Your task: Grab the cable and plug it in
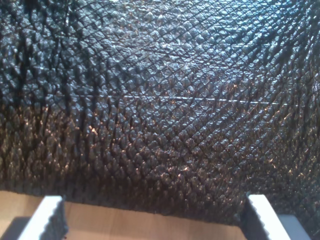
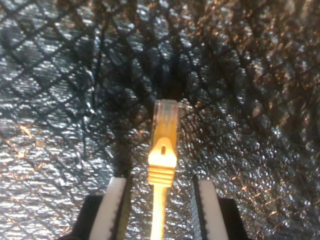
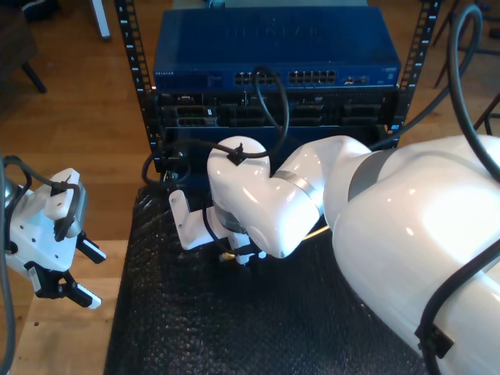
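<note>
The cable (image 2: pixel 162 165) is lying on the black mat (image 2: pixel 55 125), plug pointing away, between the released fingers of my second tool (image 2: pixel 161 210) — not yet gripped. My first tool (image 3: pixel 69 273) is hanging spread at the exterior view's lower left. A loose or off-centre pinch could be twisting the plug, spoiling alignment with the blue switch (image 3: pixel 273 47).

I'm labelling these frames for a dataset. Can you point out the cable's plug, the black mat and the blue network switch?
cable's plug (image 2: pixel 165 120): second wrist view, on the clear plastic tip.
black mat (image 1: pixel 160 100): first wrist view, on its quilted surface.
blue network switch (image 3: pixel 273 43): exterior view, on its top panel.
</note>
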Tool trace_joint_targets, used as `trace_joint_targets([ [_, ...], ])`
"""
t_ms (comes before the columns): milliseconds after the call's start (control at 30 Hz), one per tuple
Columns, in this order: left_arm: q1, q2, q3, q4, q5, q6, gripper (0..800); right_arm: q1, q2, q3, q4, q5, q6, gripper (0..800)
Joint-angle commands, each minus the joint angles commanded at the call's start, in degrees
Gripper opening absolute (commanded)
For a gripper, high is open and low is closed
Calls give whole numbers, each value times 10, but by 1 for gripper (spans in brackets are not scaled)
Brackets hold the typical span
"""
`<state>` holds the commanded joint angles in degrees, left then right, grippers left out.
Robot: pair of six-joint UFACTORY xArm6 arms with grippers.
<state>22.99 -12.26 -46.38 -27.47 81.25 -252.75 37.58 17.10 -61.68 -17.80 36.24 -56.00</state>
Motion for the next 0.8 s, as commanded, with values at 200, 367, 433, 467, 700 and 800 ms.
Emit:
trace_joint_targets([
  [200, 0, 0, -1, 0, 0, 0, 800, 1, -2, 0, 1, 1, 1, 306],
  [367, 0, 0, -1, 0, 0, 0, 800, 2, -4, 0, 2, 1, 2, 312],
  [433, 0, 0, -1, 0, 1, 0, 800, 2, -5, 1, 3, 2, 2, 312],
  [467, 0, 0, -1, -1, 1, 0, 800, 2, -5, 0, 2, 2, 2, 314],
  [700, 0, 0, -1, -1, 1, 0, 800, 11, -4, 1, 4, 2, 2, 315],
  [800, 0, 0, 0, -1, 1, 0, 800, 15, -2, 1, 4, 2, 3, 316],
])
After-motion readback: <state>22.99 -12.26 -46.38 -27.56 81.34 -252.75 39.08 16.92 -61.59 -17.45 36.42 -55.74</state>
